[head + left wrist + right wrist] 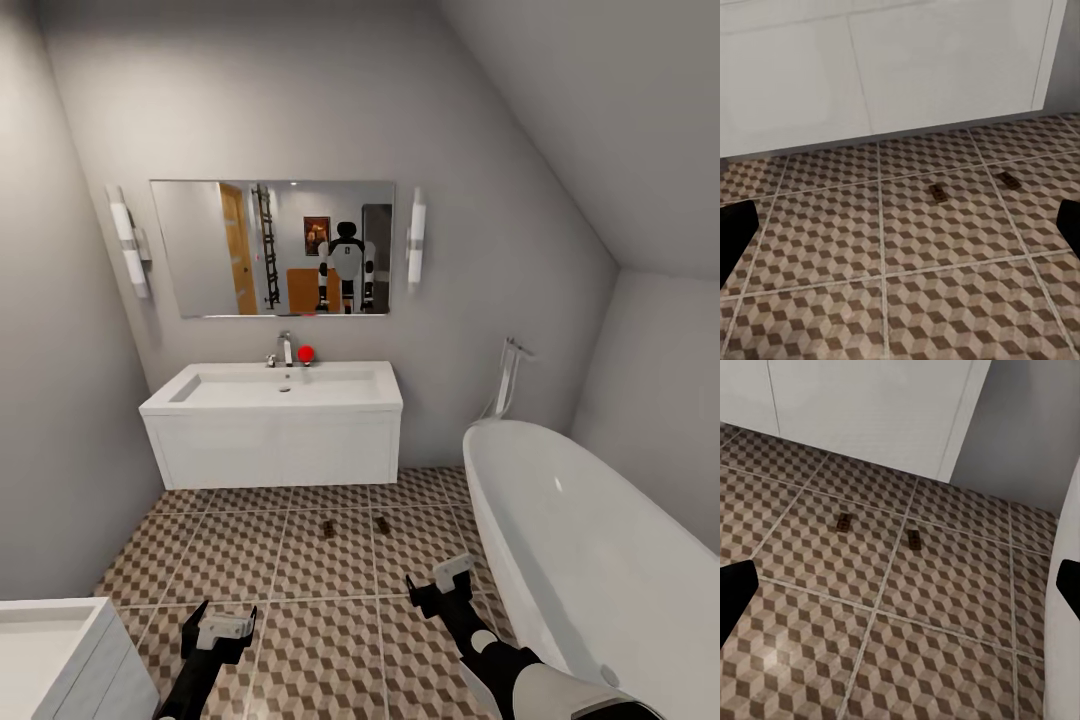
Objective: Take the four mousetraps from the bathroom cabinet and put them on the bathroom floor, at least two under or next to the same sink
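Observation:
Two small dark-brown mousetraps [328, 528] [382, 524] lie flat on the cube-patterned bathroom floor [300, 560], a short way in front of the white sink [275, 390] and its vanity. The same pair shows in the left wrist view as mousetraps [939, 192] [1007, 179] and in the right wrist view as mousetraps [844, 522] [914, 540]. My left gripper [222, 628] hangs low over the tiles at the near left, open and empty. Further right, beside the tub, my right gripper [440, 585] is also open with nothing in it.
A white oval bathtub [580, 540] fills the right side. A second white cabinet corner [55, 650] stands at the near left. A mirror [272, 248] with two wall lamps hangs above the sink, and a red object [305, 353] sits by the tap.

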### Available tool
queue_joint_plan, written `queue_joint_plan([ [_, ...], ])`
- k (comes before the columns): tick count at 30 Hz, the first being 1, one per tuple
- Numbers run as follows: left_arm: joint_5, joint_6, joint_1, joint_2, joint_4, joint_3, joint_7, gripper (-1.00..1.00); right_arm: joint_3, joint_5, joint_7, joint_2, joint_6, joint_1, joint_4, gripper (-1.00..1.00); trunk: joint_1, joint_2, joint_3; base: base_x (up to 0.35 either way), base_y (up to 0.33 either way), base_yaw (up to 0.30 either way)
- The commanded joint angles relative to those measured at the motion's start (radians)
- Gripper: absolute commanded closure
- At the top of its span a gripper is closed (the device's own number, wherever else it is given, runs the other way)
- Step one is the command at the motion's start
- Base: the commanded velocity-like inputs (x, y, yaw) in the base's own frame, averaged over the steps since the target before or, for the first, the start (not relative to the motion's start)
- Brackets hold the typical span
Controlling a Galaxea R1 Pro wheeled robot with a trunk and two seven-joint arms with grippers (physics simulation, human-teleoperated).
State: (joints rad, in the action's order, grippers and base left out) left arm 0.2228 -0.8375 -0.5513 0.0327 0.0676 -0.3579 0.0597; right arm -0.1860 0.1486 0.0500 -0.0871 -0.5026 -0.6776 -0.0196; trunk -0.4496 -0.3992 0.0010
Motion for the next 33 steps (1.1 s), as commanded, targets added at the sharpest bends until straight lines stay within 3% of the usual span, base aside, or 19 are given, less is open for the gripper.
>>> queue_joint_plan([
  [1, 0.001, -0.004, -0.001, -0.001, 0.003, -0.009, 0.006, -1.00, -0.001, 0.008, 0.005, 0.000, -0.002, 0.000, 0.001, -1.00, 0.000, -0.001, 0.000, 0.000, 0.000, 0.000],
  [33, 0.001, -0.006, -0.001, -0.002, 0.003, -0.009, 0.006, -1.00, -0.001, 0.008, 0.006, 0.000, -0.002, 0.000, 0.001, -1.00, 0.000, -0.001, 0.000, 0.000, 0.000, 0.000],
])
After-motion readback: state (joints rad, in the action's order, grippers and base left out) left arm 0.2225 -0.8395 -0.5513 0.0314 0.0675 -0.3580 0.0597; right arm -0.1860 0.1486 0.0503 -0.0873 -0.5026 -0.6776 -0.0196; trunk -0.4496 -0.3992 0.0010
